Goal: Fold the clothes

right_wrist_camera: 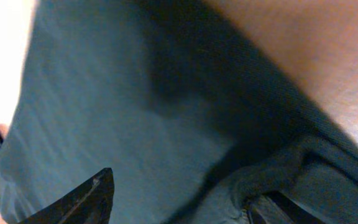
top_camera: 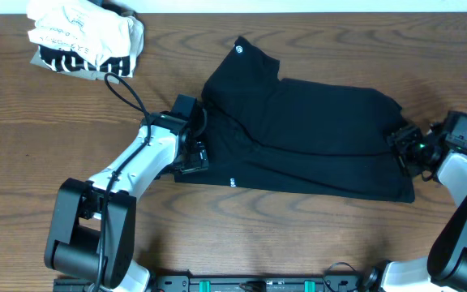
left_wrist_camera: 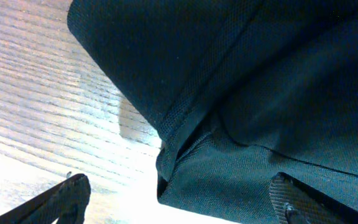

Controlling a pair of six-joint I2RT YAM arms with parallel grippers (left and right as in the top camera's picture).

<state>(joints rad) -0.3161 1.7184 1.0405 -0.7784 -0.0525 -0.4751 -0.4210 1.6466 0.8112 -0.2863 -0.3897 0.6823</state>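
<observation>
Black shirt (top_camera: 298,134) lies part-folded mid-worktop (top_camera: 314,243) — soft, limp, best pinched at hem corners; left pincer (left_wrist_camera: 173,202) wide open at its left edge, right pincer (right_wrist_camera: 179,199) apart, empty — at its right edge.

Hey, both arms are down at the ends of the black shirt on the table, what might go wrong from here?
1. The left gripper is open over a seam where layers of the black shirt overlap, so it may pinch only one layer or bunch them.
2. The right gripper sits at a rumpled edge, so a fold could come out skewed.
3. The cable runs past the white bundle and might snag it.
</observation>
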